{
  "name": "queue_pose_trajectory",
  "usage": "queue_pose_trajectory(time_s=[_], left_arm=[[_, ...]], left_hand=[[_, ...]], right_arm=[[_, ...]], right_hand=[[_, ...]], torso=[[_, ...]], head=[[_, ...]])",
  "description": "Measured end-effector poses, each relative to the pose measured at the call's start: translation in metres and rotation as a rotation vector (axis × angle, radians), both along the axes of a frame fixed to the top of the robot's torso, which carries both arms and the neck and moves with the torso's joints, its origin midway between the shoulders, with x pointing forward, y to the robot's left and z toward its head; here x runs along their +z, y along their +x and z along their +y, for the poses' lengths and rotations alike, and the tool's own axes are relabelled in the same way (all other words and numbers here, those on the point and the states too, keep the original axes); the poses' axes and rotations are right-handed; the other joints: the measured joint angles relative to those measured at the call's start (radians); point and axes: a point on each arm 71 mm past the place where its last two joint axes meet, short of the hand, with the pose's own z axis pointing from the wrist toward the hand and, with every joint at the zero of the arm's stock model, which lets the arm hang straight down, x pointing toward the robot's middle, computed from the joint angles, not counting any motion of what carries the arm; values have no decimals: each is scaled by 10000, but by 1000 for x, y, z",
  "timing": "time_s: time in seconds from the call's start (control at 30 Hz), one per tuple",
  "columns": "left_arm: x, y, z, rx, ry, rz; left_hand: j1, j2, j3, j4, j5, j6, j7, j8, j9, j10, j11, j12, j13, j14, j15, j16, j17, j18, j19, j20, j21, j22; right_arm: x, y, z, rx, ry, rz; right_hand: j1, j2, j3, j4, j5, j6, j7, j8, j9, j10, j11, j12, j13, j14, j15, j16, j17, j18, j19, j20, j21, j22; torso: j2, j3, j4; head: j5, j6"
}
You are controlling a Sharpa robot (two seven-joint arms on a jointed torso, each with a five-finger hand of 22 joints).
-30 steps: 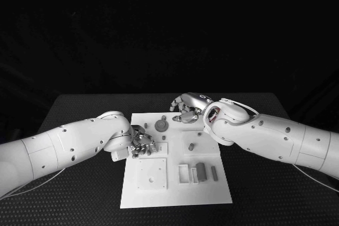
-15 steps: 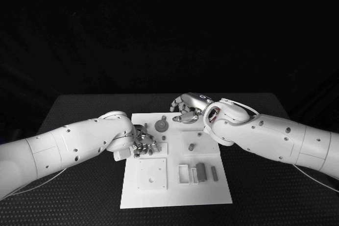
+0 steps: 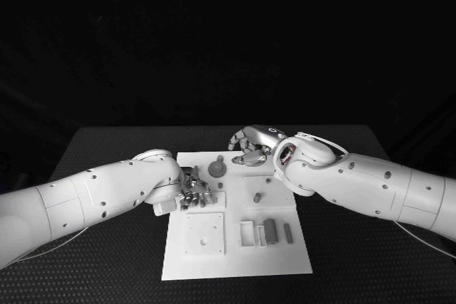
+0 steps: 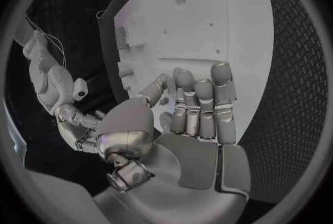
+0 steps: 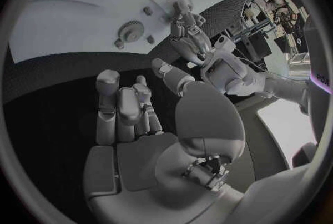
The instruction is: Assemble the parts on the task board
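The task board [image 3: 238, 251] lies in the middle of the black table [image 3: 361, 251], with its long side running from 12 to 6 o'clock in the head view.

The left hand [image 3: 195, 193] rests low over the board's 9 o'clock edge. In the left wrist view its fingers [image 4: 201, 107] lie straight and close together, pointing down at the white surface, and the thumb stands a little apart. I see nothing between them, but this hand is mostly closed, likely on something (although the fingertips are very near the board, and I cannot tell if they touch it).

The right hand [image 3: 251, 146] hovers at the board's 12 o'clock end, just beside the gear [image 3: 217, 168], which stands on the board at about 11 o'clock from its centre. In the right wrist view its fingers [image 5: 121, 104] are half curled over the dark table, and no part is in them; whether the hand counts as open or closed I cannot tell.

A small peg [image 3: 256, 197] stands near the board's middle, toward 3 o'clock. Several grey bars [image 3: 271, 230] lie side by side toward 5 o'clock, next to a white frame [image 3: 247, 233]. A square plate [image 3: 203, 234] with small holes lies toward 7 o'clock.
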Motion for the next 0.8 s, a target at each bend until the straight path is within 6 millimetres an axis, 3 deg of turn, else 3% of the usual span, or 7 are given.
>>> queue_pose_trajectory(time_s=[0.8], left_arm=[[1, 1, 0, -2, 96, -357]], left_hand=[[-45, 45, 27, 27, 2, 16, -16, -52, -1, 16, 17, 0, -2, 18, -18, -10, -30, -2, 4, -5, 40, -2]], right_arm=[[-2, 0, 0, 55, -192, 222]], right_hand=[[0, 0, 0, 0, 0, -27, -24, 0, 2, 0, 0, 0, -8, 0, 0, 0, -54, 0, -4, 8, 0, 0]], torso=[[0, -5, -1]], head=[[-12, -17]])
